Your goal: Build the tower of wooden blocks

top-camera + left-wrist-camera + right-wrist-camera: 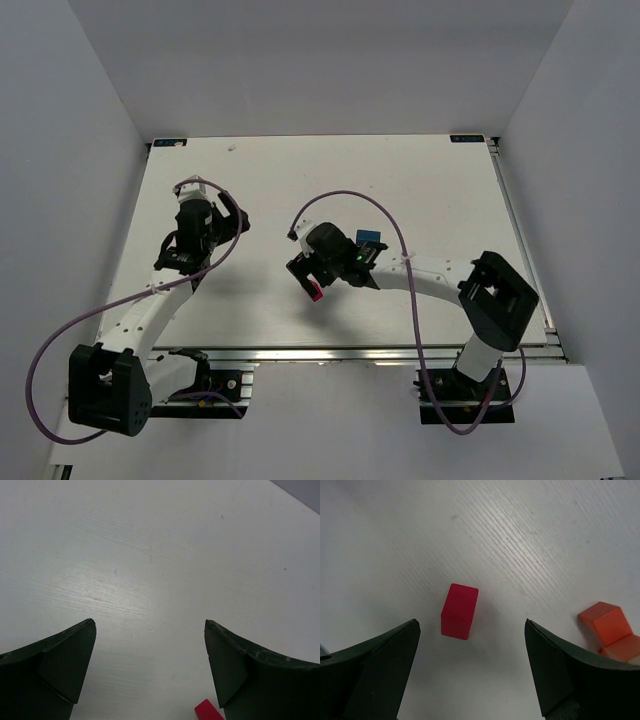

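The red block (460, 611) lies flat on the desk (395, 540), its long side pointing away from the right claw (471, 625), which hangs above, spread wide. The left claw (150, 625) is spread wide too, empty.

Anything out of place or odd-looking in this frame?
Nothing looks damaged or spilled. No tower stands yet. A magenta-red block sits alone on the table, untouched, inside the wide-open right pincer. The orange-red blocks are cut off at the edge of the right wrist view.
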